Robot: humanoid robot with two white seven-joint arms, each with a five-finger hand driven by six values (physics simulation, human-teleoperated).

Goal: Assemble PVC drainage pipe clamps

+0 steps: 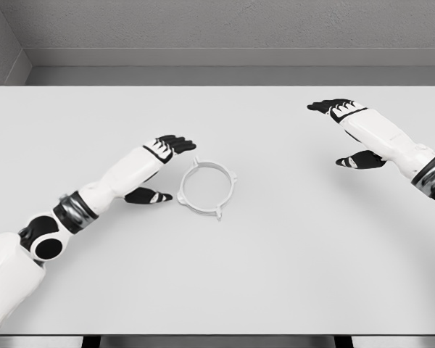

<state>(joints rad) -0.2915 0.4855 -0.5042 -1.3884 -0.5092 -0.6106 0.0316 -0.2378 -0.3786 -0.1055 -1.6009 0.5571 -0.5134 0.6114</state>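
On the white table (290, 275) lies 1 white clamp ring (206, 188), flat on its side, a round band with small lugs sticking out around its rim. It sits a little left of the table's middle. I see no pipe and no second clamp part anywhere on the surface.

The left hand (163, 163) is just beside the ring, on its left. The dark fingers (175, 143) reach out over the ring's upper left edge and the thumb (149, 196) points toward its lower left edge, so the hand is spread wide and holds nothing. Whether a fingertip touches the rim I cannot tell; it looks just apart.

The right hand (348, 130) hovers well apart from the ring, over the right side of the table, also spread flat with its thumb hanging below, and it holds nothing either.

To my eye this is the approach to the first pick-up: the ring is not yet gripped. The next move, I judge, calls for the left hand to close thumb and fingers across the thin band without pushing it away, since so light a ring will likely slide.
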